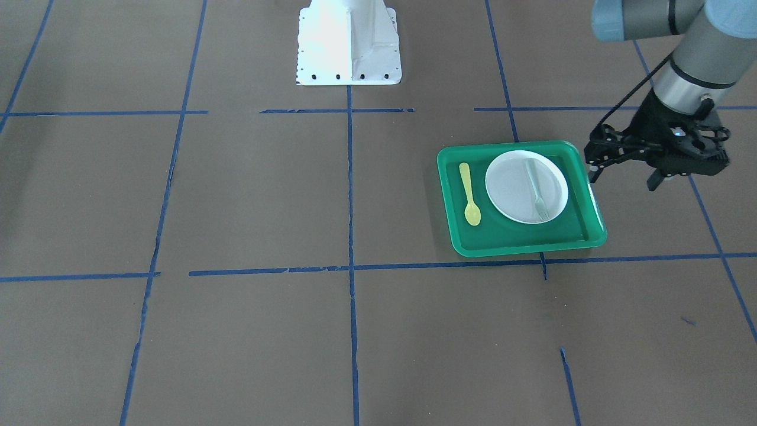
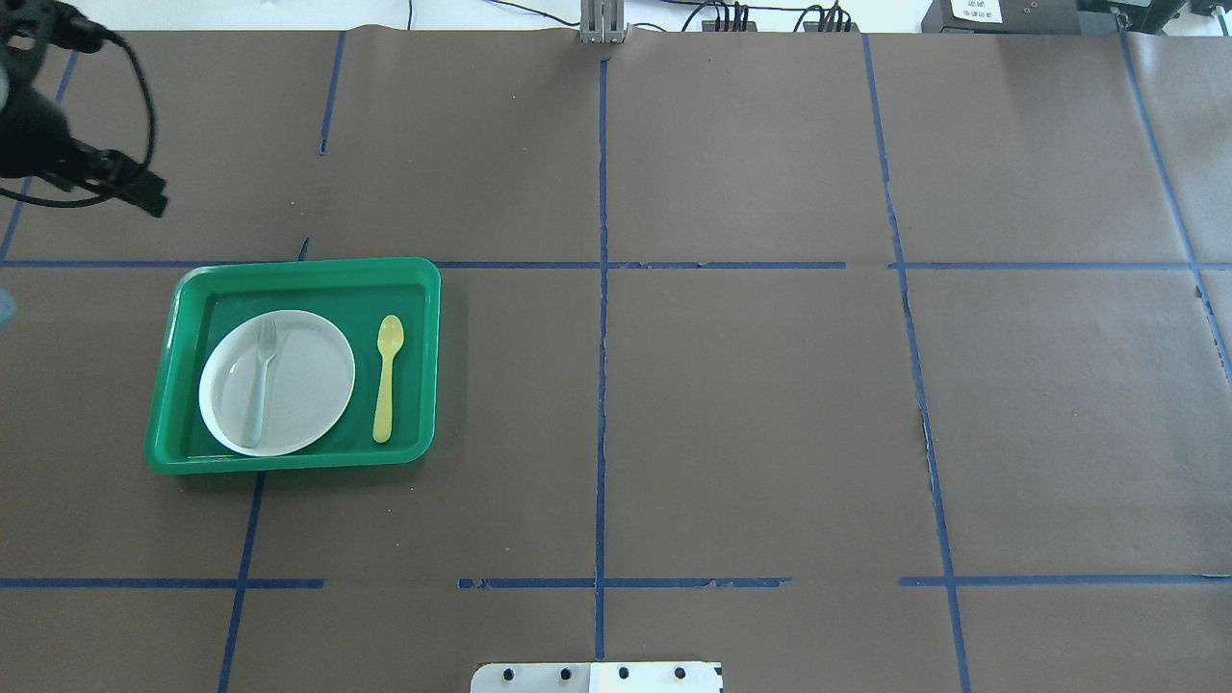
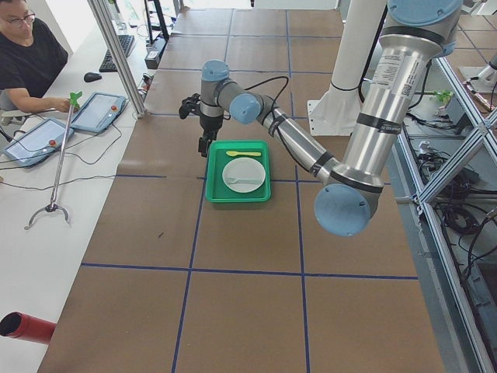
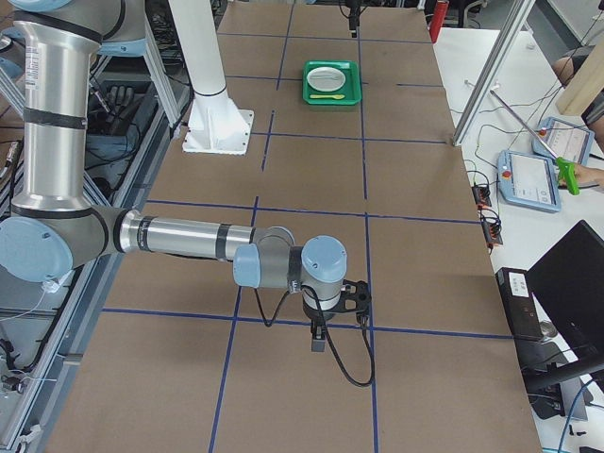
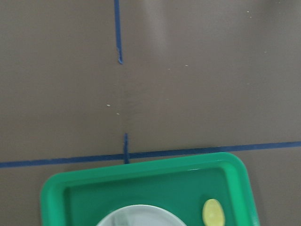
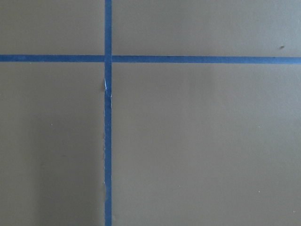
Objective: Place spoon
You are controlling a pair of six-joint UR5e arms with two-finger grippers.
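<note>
Left gripper (image 1: 624,180) was seen spread open and empty, just beside the green rectangular plastic tray (image 1: 508,235). Across the round white plate (image 1: 508,189) from it, the small yellow plastic spoon (image 1: 471,195) was laid in that tray; placing was judged done.

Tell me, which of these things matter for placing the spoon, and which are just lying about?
For the job:
- the yellow spoon, lying in the green tray beside the white plate
- the left gripper, open, hovering just outside the tray
- the green tray

Just there:
- the white plate inside the tray
- the pale fork on the plate
</note>
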